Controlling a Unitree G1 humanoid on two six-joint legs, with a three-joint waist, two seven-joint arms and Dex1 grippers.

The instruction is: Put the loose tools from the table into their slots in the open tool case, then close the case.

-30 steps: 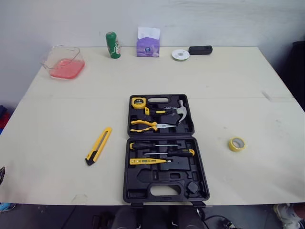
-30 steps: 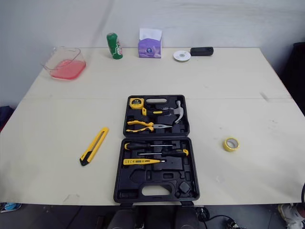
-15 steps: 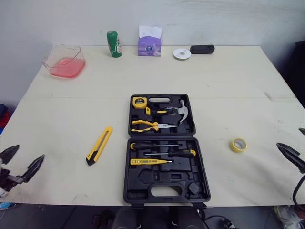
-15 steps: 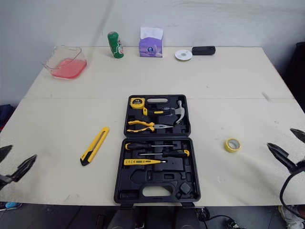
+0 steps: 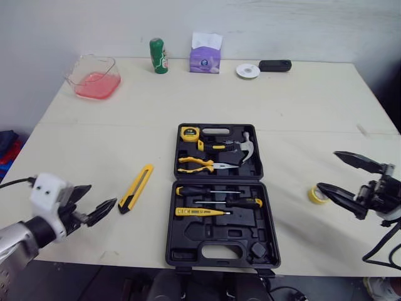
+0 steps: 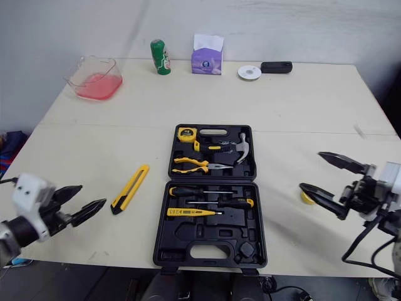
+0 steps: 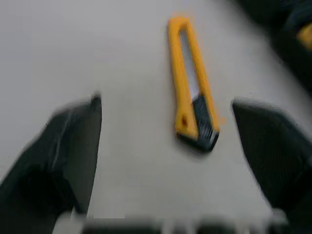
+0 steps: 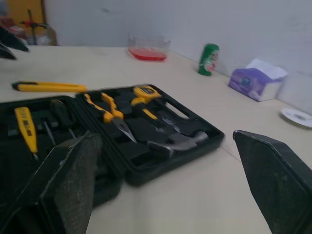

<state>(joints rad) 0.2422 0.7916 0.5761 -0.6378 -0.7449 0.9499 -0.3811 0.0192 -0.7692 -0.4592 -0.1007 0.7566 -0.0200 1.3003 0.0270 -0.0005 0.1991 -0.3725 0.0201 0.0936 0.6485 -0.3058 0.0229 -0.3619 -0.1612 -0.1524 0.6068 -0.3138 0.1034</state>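
Both my arms have come up within the last second. A moment ago neither was over the desk (image 5: 94, 125), and now my left tool (image 6: 93, 195) and my right tool (image 6: 310, 170) reach in from either side. The whole view has also shifted a little. I put that down to my head moving, since nothing on the desk has been moved.

The yellow utility knife (image 5: 136, 188) lies where it lay, flat on the desk just left of the open tool case (image 5: 188, 241) and apart from it. My left tool is spread wide and empty, aimed at the knife's near end, close but not touching. In my left wrist view the knife lies ahead, between my two fingers.

My right tool is also wide open and holds nothing. It hovers by the yellow tape roll (image 5: 311, 195) to the right of the case. Its lower finger covers part of the roll, but they do not touch.

Nothing is stowed yet. I judge this to be the approach to the first pick, the knife, with the closing of the case still to come.
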